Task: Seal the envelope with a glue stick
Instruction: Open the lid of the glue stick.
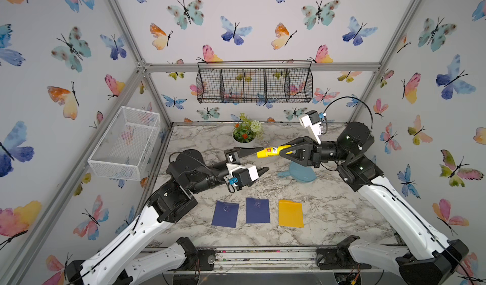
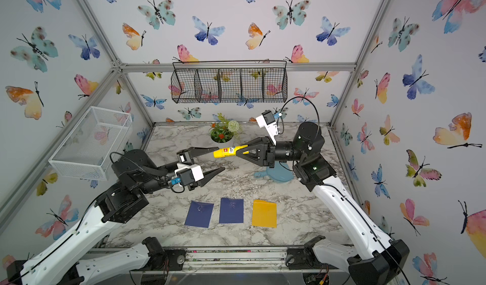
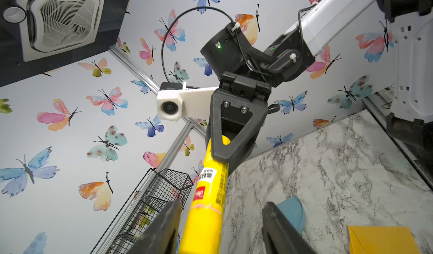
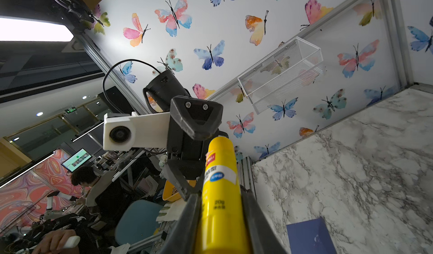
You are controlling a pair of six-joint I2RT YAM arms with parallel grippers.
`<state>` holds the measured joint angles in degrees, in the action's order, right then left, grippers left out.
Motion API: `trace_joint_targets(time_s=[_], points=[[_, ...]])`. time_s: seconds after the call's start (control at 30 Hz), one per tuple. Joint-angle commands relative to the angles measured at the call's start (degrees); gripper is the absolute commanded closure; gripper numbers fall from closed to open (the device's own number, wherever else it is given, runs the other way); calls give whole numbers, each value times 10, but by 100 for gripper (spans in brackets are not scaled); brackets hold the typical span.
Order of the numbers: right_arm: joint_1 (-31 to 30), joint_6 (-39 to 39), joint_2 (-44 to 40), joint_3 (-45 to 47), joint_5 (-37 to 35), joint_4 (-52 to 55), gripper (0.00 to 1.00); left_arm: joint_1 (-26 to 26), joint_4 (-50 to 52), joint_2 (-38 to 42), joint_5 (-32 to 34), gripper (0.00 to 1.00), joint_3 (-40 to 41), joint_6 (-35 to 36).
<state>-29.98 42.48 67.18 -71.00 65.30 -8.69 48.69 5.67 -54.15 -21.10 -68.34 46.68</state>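
**Top views: a yellow glue stick held in mid-air by the right gripper, its free end inside the spread left gripper**

In both top views, the right gripper (image 1: 285, 151) (image 2: 240, 151) reaches in from the right side and is pinched on the glue stick (image 1: 271, 151) (image 2: 227, 151). The stick lies nearly level above the marble table (image 1: 328, 210), pointing toward the left arm. One end sits between the right gripper's fingers; the other end, past a red logo and a white label, sticks out free.

The left gripper (image 1: 264, 159) (image 2: 220, 159) faces it from the left side with its jaws spread wide. Its far finger lies right at the stick's free end; its near finger is well clear of the stick.

In the left wrist view, the glue stick (image 3: 208, 206) runs between the left gripper's two fingers, close against one and apart from the other. Whether it touches the close one cannot be told.

In the right wrist view, the two fingers press on either side of the glue stick (image 4: 220, 194).

On the table near the front edge lie two dark blue envelopes (image 1: 225, 214) (image 1: 257, 210) and a yellow envelope (image 1: 290, 213), side by side, well apart from both grippers.
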Motion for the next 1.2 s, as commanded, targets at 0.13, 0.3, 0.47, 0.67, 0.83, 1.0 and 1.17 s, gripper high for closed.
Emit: trace_joint_targets(time_s=[0.13, 0.3, 0.47, 0.67, 0.83, 1.0, 1.17], points=[[-1, 9, -14, 2, 19, 9, 97, 4, -1, -11, 52, 58, -4, 60], [-1, 7, -16, 4, 18, 14, 97, 4, -1, -6, 58, 59, 5, 66], [-1, 3, -17, 6, 15, 19, 97, 4, 0, 7, 63, 62, 12, 70], [-1, 0, -14, 7, 15, 23, 97, 4, 4, 7, 59, 65, 13, 71], [-1, -5, -12, 7, 14, 27, 97, 4, 6, 7, 51, 65, 15, 69], [-1, -6, -8, 6, 16, 28, 97, 4, 12, 10, 50, 67, 13, 69], [-1, -7, -6, 5, 16, 28, 97, 4, 11, 9, 49, 62, 14, 70]])
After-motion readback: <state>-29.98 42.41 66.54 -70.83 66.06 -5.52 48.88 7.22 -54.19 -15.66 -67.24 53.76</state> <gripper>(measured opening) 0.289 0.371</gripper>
